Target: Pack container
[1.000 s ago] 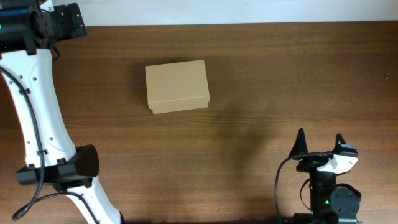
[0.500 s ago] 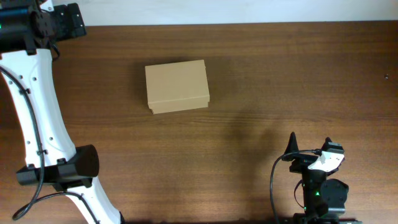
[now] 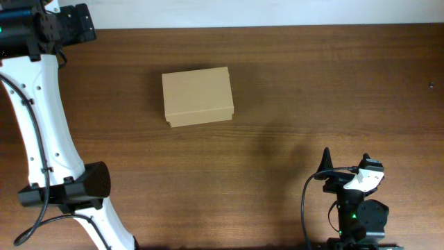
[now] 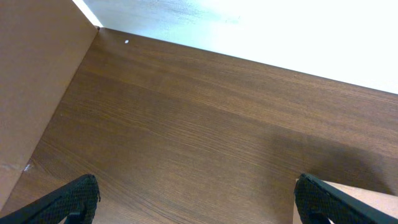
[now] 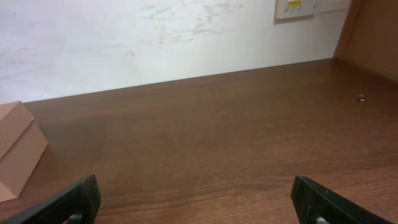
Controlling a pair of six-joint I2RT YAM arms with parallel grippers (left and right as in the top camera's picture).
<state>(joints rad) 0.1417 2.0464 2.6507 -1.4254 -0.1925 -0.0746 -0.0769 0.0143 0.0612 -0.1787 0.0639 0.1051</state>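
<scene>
The left end effector (image 4: pixel 196 190) and right end effector (image 5: pixel 196 193) spread wide, empty, apart from the container (image 3: pixel 198 97); wall label (image 5: pixel 297 8) illegible.

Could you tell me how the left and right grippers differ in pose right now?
The left gripper is out at the far left corner of the table, its arm stretched; the right gripper sits at the near edge, its arm folded. Both are open, empty and clear of the container.

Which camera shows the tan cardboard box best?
Overhead: the whole tan rectangular cardboard box shows, closed. Right wrist catches only a corner at left; left wrist, seemingly a sliver at bottom right.
</scene>
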